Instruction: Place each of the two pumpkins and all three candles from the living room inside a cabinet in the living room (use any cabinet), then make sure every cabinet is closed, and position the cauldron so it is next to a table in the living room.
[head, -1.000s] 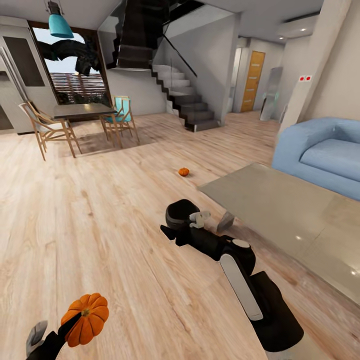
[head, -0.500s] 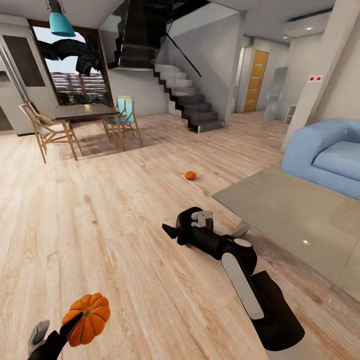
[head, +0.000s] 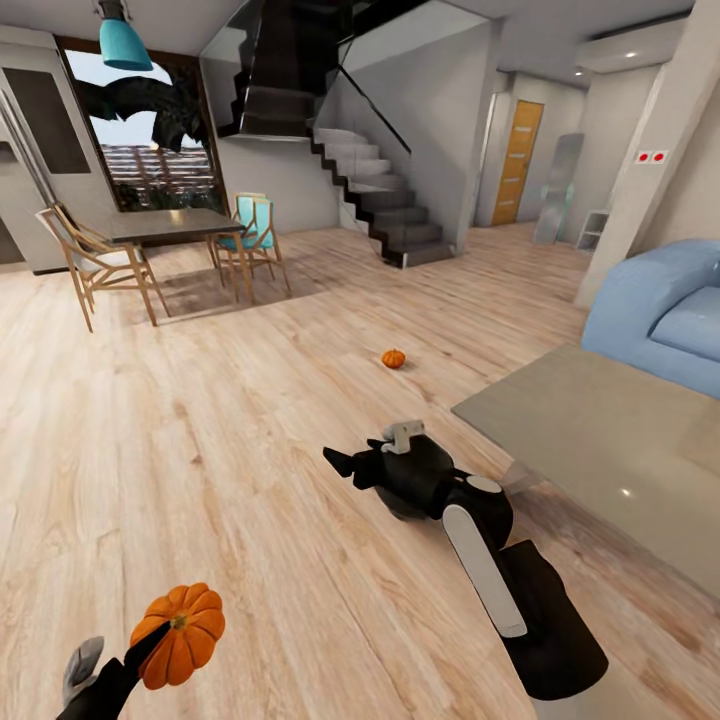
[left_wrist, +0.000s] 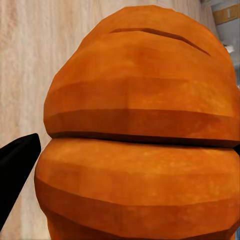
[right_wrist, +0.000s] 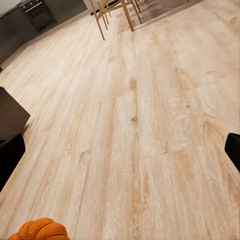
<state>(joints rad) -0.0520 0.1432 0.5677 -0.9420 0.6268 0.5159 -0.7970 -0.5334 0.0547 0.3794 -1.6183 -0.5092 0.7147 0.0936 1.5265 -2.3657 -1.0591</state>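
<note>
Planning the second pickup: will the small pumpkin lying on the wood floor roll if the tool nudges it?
Probably. The pumpkin on the floor looks round and sits free on smooth planks. Its ribs may slow rolling. The held pumpkin keeps its shape in the left tool, suggesting rigidity.

Wood floor (head: 200, 450), stairs (head: 385, 195), dining set (head: 160, 235), perhaps blue sofa (head: 665, 315).

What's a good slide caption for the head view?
Left gripper carries one pumpkin; another pumpkin sits on the floor.
</note>
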